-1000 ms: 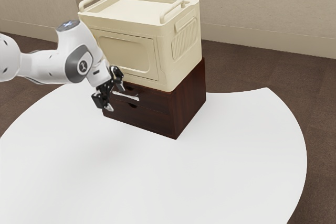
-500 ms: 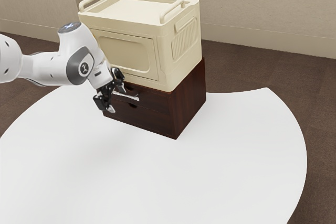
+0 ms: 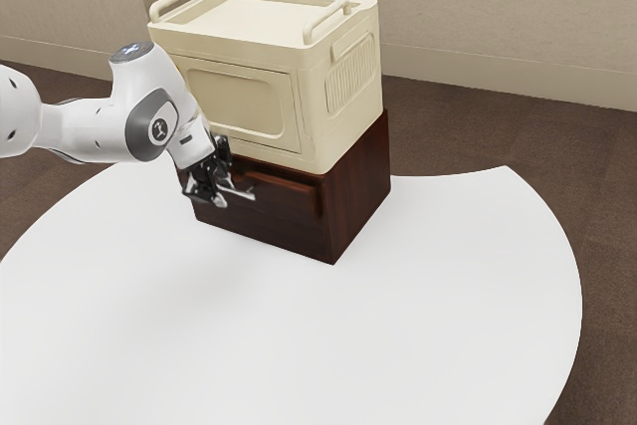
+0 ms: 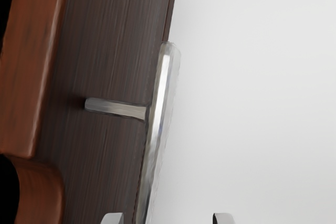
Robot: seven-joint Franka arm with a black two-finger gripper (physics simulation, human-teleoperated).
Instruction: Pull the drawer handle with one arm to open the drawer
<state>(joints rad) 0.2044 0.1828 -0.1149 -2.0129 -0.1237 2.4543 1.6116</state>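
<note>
My fingers (image 4: 112,219) stand apart astride the handle (image 4: 161,93), its long axis between them; drawer (image 3: 289,203) ajar, pull likely straight outward.

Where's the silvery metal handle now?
The handle is left of the exterior view's centre, beside the robot's black fingers, at the brown wooden cabinet's front, below the cream box.

The crate (image 3: 234,102) is plain cream, with striped ribs down one side. The cabinet (image 3: 353,196) is dark brown with fine wood grain, the drawer (image 3: 284,182) redder brown. The handle (image 4: 157,103) is shiny silver. The table (image 3: 418,316) is plain white, the arm (image 3: 144,72) white and grey, the jaws black, the carpet (image 3: 478,136) mottled brown, the wall (image 3: 498,7) beige.
</note>
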